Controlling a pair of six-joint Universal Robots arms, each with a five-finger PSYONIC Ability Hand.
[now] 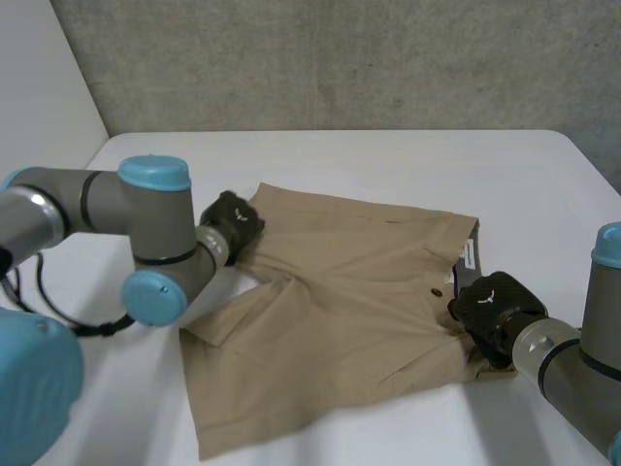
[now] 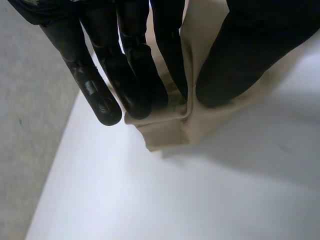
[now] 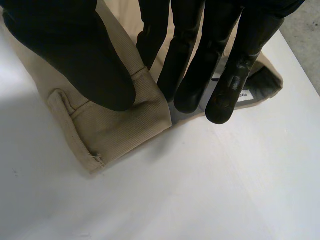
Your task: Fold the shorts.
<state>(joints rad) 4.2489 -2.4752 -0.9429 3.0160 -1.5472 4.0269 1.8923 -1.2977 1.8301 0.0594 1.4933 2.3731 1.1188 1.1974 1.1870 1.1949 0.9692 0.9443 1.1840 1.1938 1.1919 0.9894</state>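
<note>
Your left robot hand (image 1: 231, 221) pinches a leg-hem corner of the shorts (image 1: 349, 311) between thumb and fingers, on the side nearer the left edge of the counter (image 1: 408, 160). The tan shorts lie spread out mid-counter, legs pointing left and waistband (image 3: 125, 115) toward the right edge. Your right robot hand (image 1: 495, 309) grips that waistband, thumb on top beside a belt loop (image 3: 64, 100) and fingers on the other side.

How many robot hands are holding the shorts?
2. The left hand pinches a leg-hem corner of the tan shorts. The right hand pinches the waistband edge, near the button.
</note>
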